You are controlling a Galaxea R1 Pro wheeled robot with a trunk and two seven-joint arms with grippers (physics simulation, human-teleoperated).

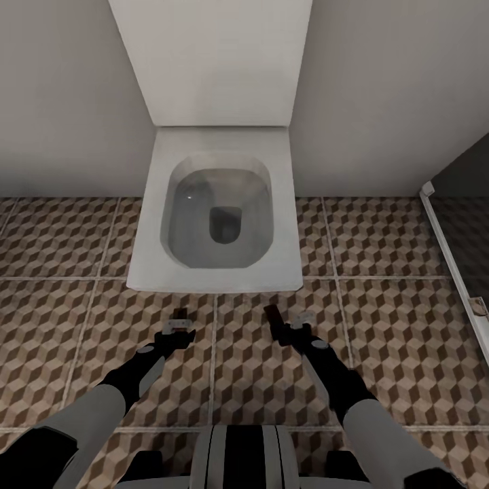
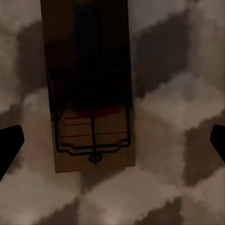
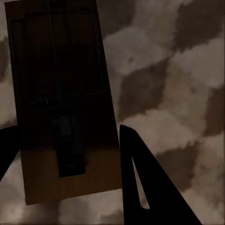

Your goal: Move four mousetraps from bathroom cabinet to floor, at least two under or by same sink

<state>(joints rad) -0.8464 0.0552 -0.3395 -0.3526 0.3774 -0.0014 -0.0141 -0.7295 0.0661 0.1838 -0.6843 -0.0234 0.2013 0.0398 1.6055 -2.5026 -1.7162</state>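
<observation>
- Left gripper (image 1: 178, 327) low over the bathroom floor (image 1: 68, 326), fingers spread wide, gripping nothing.
- First mousetrap (image 2: 91, 93) seemingly flat on the tiles, between those fingers, touching neither; long side running 12 to 6 o'clock.
- Right gripper (image 1: 288, 324) clenched on second mousetrap (image 3: 63, 103), fingers against both long edges, by the look of it.
- Both grippers at 6 o'clock from the toilet (image 1: 217, 272).
- Counted: two mousetraps, two grippers, one toilet.

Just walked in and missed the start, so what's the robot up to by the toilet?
The robot faces the white toilet with both arms lowered over the bathroom floor. The left gripper hangs open over one mousetrap that appears to lie on the tiles. The right gripper has a second mousetrap between its fingers, apparently gripped.
</observation>
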